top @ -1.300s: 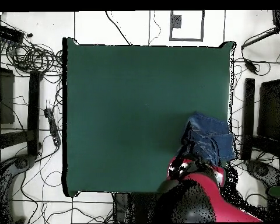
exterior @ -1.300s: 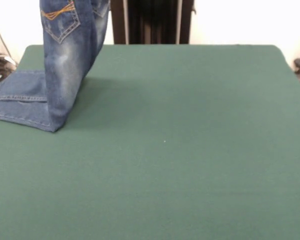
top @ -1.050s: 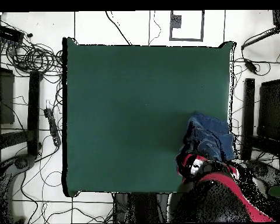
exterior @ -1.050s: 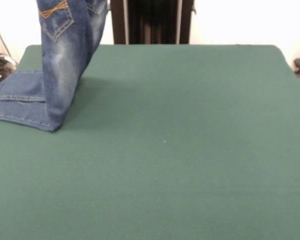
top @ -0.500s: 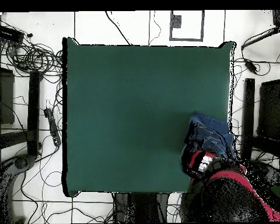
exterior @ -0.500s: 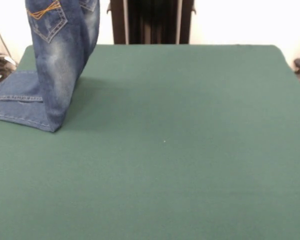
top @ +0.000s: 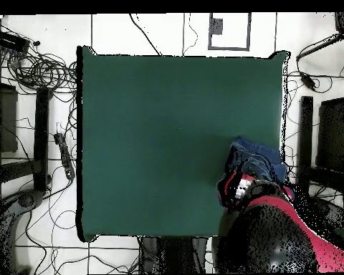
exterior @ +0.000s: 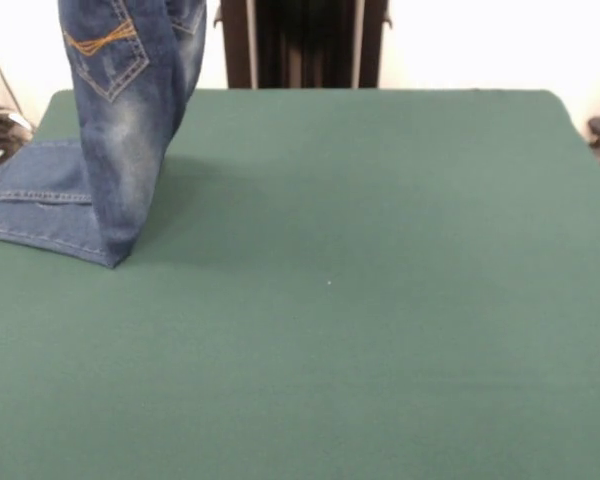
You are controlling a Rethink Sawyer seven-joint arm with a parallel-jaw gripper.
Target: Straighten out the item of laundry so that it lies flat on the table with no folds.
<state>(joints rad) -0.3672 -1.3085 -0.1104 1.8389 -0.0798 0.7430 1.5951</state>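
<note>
The blue denim jeans hang upright from above the top edge of the front view, back pocket with orange stitching showing. One leg end lies flat on the dark green table at its far left corner, hem by the table's edge. In the overhead view the jeans sit bunched near the right edge of the table. My gripper is over them, under the red and black arm's end. It holds the jeans up by the top; its grip point is hidden.
The black pedestal stands behind the far edge. Cables and dark stands lie on the floor on both sides of the table. The jeans' leg reaches the table's side edge.
The hanging jeans swung left, then came back slightly right. In the overhead view the arm's end moved towards the table's right edge and further over the jeans.
</note>
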